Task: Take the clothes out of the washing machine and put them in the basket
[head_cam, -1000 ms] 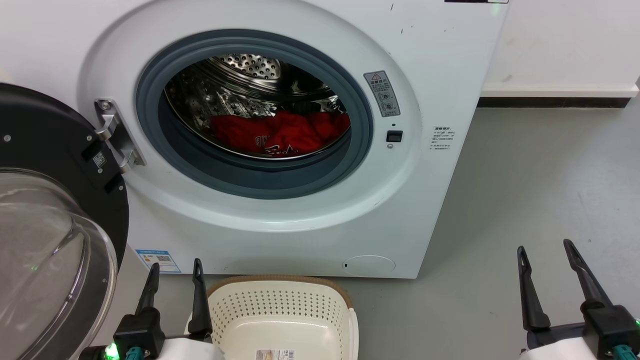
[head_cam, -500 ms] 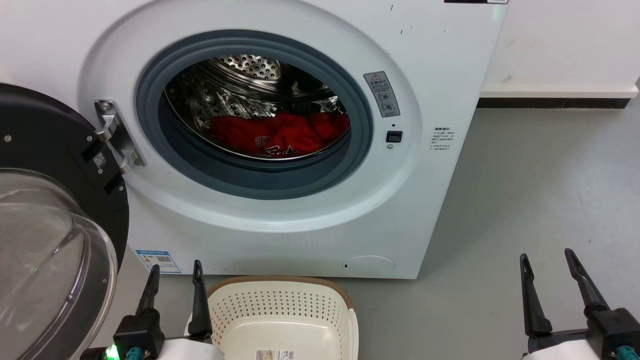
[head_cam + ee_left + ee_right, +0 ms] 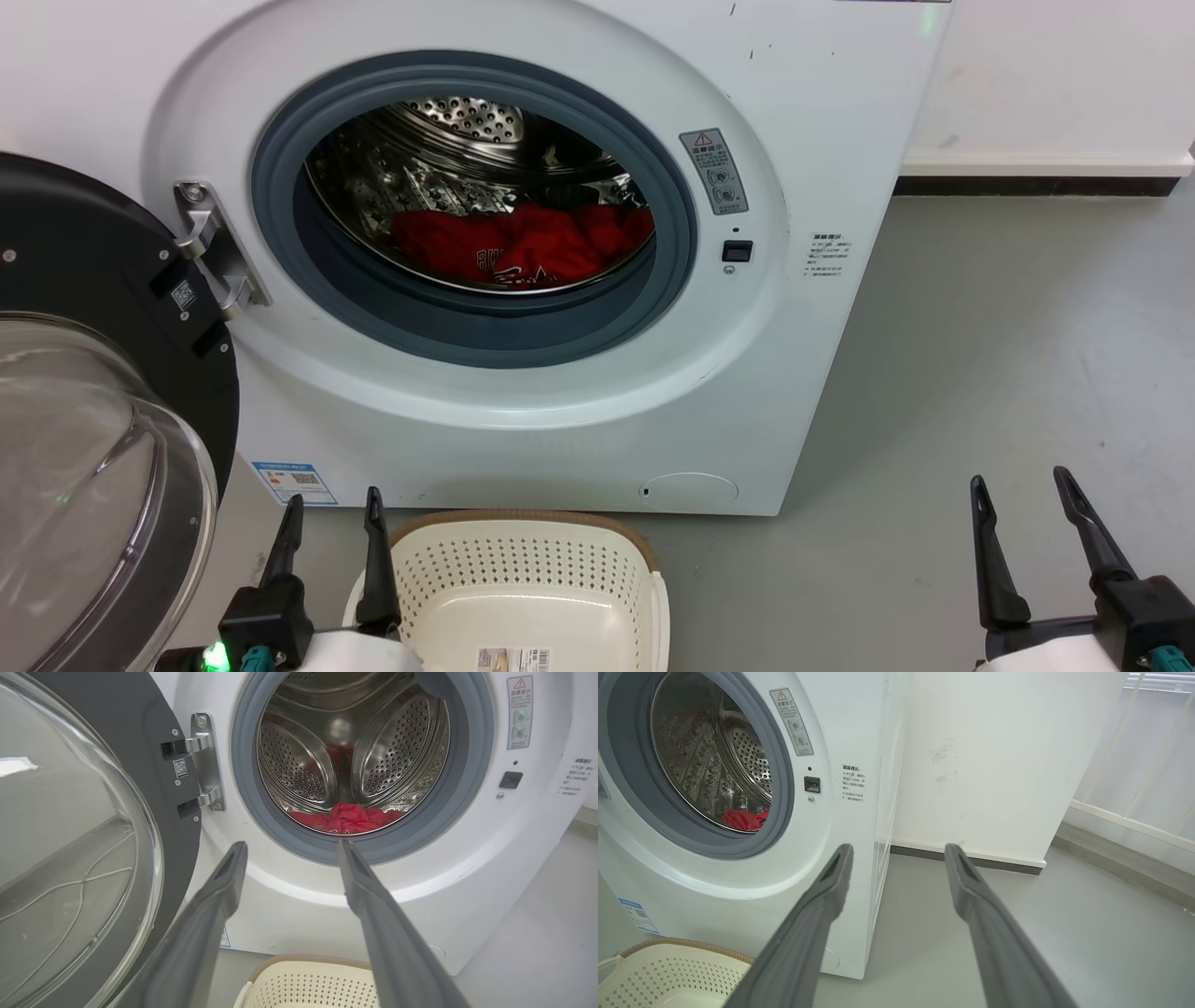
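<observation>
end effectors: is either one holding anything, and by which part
Nothing is held. The left end effector and the right end effector are both open and empty; the clothes lie in the washing machine.

The left gripper (image 3: 333, 501) sits at the lower left of the head view, its two dark fingers (image 3: 377, 560) pointing up, spread apart and holding nothing. The right gripper (image 3: 1019, 482) sits at the lower right, its fingers also parted and empty, the outer one leaning inward.
</observation>
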Robot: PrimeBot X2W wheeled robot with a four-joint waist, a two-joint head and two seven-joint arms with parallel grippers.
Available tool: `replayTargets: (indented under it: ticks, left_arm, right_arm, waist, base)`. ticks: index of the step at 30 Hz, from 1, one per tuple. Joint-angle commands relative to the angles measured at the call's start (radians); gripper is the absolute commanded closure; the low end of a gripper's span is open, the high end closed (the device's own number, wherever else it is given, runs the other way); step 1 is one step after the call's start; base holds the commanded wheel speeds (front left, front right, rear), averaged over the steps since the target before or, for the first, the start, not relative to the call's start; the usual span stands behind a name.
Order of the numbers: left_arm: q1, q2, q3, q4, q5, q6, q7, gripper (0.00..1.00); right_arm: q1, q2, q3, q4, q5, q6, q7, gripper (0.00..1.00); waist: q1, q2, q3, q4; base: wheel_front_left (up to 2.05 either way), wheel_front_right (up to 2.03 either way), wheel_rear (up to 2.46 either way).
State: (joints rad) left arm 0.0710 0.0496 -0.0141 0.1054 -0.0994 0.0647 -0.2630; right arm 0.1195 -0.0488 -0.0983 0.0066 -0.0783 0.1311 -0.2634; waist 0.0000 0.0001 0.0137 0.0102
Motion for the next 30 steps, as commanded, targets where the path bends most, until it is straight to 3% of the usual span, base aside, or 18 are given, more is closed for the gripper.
replayTargets:
  ticks: [1, 16, 30]
  left_arm:
    - [-0.022, 0.001, -0.003, 0.007, 0.001, -0.003, -0.003, 0.00]
    - [-0.357, 0.024, -0.015, 0.294, 0.031, -0.108, -0.003, 0.00]
    - [-1.006, 0.131, -0.083, 0.768, 0.105, -0.156, 0.029, 0.00]
  right_arm:
    - [-0.003, -0.003, -0.001, -0.002, 0.006, -0.001, -0.002, 0.00]
    - [-0.083, -0.002, 0.023, -0.036, 0.007, -0.001, -0.002, 0.00]
    - [-0.255, -0.001, 0.049, -0.072, 0.049, -0.001, -0.002, 0.00]
  waist:
    - [0.0000, -0.0001, 0.004, 0.001]
    - [0.0000, -0.0001, 0.138, -0.045]
    - [0.0000, -0.0001, 0.434, -0.163]
  base:
    - [0.00, 0.00, 0.00]
    - [0.00, 0.00, 0.00]
    - [0.00, 0.00, 0.00]
